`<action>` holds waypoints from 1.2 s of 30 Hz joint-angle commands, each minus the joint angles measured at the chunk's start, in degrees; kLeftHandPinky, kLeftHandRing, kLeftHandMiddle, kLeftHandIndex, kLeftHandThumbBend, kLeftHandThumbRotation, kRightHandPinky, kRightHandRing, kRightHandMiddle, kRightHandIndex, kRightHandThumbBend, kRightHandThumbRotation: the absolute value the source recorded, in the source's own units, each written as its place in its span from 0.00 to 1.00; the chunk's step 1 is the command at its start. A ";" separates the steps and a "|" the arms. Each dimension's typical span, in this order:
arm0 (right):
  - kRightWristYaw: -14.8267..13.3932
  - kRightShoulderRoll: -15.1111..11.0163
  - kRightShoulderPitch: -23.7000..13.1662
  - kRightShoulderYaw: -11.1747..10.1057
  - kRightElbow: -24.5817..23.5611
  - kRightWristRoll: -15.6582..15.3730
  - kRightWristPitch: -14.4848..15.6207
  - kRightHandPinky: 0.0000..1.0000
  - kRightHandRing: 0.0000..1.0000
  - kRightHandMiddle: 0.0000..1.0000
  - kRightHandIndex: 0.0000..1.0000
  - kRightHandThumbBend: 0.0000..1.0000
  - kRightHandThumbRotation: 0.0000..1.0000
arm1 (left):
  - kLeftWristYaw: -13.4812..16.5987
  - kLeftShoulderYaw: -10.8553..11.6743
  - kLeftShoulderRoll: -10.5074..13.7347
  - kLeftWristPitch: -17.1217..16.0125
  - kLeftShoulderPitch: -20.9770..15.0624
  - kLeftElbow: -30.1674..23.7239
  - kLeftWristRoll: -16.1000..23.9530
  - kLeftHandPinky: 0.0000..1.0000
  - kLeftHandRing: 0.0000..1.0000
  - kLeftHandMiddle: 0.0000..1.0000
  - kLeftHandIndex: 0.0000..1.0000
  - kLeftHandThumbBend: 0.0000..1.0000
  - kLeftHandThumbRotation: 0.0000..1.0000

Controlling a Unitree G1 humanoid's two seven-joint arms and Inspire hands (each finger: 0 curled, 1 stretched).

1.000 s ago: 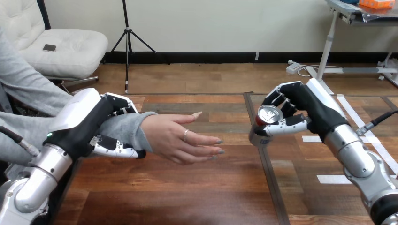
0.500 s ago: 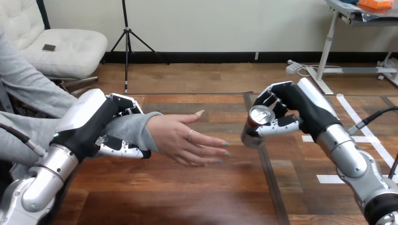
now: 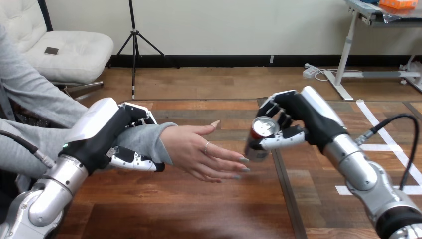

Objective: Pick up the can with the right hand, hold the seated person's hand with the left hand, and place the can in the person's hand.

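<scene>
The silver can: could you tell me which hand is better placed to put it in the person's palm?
The right hand: it is curled round the silver metal can, just beside the person's hand. The left hand is clamped round the grey-sleeved wrist.

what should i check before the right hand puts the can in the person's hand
1. Right hand gripping the can: ok, fingers and thumb curled round it.
2. Left hand round the person's wrist: ok, fingers above, thumb below.
3. Person's hand open: ok, fingers straight.
4. Its palm facing up: not ok.
5. Can over the palm: not ok, it hangs just past the fingertips.
6. Can upright: not ok, tilted.
</scene>
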 commanded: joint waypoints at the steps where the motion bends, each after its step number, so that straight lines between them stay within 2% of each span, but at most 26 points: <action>1: 0.70 1.72 -6.14 -0.42 -4.35 1.70 -1.58 0.35 0.37 0.42 0.45 0.69 0.00 | 0.00 -0.15 -1.82 -2.10 -5.75 -1.40 -1.65 0.20 0.24 0.31 0.42 0.74 0.00; 20: 3.03 5.29 -6.52 -0.27 -7.29 1.74 -0.62 0.34 0.36 0.42 0.45 0.69 0.00 | 0.23 -0.24 -2.21 -1.49 -5.12 -1.97 -1.29 0.20 0.24 0.31 0.42 0.74 0.00; 36: 3.88 7.79 -7.24 0.47 -8.51 1.48 -2.76 0.34 0.36 0.41 0.45 0.69 0.00 | 0.29 -0.48 -2.15 -2.08 -5.18 -1.40 -0.99 0.21 0.26 0.33 0.42 0.74 0.00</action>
